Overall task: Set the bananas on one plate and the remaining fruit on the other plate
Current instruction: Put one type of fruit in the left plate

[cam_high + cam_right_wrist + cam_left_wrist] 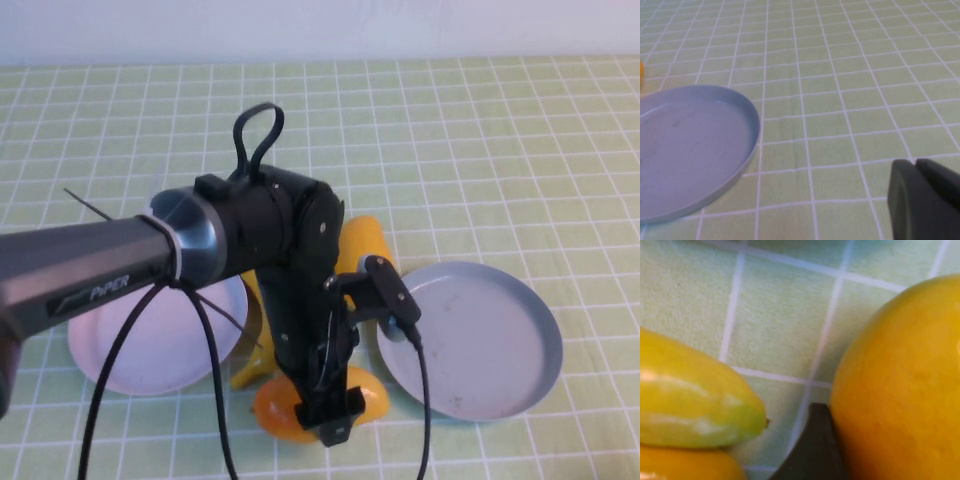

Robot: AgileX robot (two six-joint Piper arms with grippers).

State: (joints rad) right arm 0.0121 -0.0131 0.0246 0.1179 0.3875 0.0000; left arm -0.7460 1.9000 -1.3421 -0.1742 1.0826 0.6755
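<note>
Left arm: fills the near foreground of the high view, reaching from the left edge across to the centre, its wrist bent down over the fruit between the two plates.
Left gripper (335,415): down at the near-centre of the table, right on the front orange fruit; its fingers are parted wide. In the left wrist view one dark fingertip (815,447) lies against the fruit's side.
Front orange fruit (280,412): plump and glossy, lying on the cloth near the front edge, between the plates and on neither of them, partly hidden by the gripper. It fills the right side of the left wrist view (900,385).
Second orange fruit (365,245): behind the arm, only its upper part showing, just beside the far-left rim of the grey-blue plate.
Bananas (250,365): a yellow length shows beside the pink plate's right edge, mostly covered by the arm; how many lie there cannot be told from above. In the left wrist view a greenish-yellow banana tip (700,405) points toward the front orange fruit, near it but apart.
Pink plate (125,355): on the left, under the arm and its cable, nothing visible on it.
Grey-blue plate (490,340): on the right, nothing on it; also seen in the right wrist view (690,150).
Right gripper (925,200): not seen from above; only a dark finger shows in its own view, above bare cloth beside the grey-blue plate; it is shut and empty.
Tablecloth (480,140): green with a white grid.
</note>
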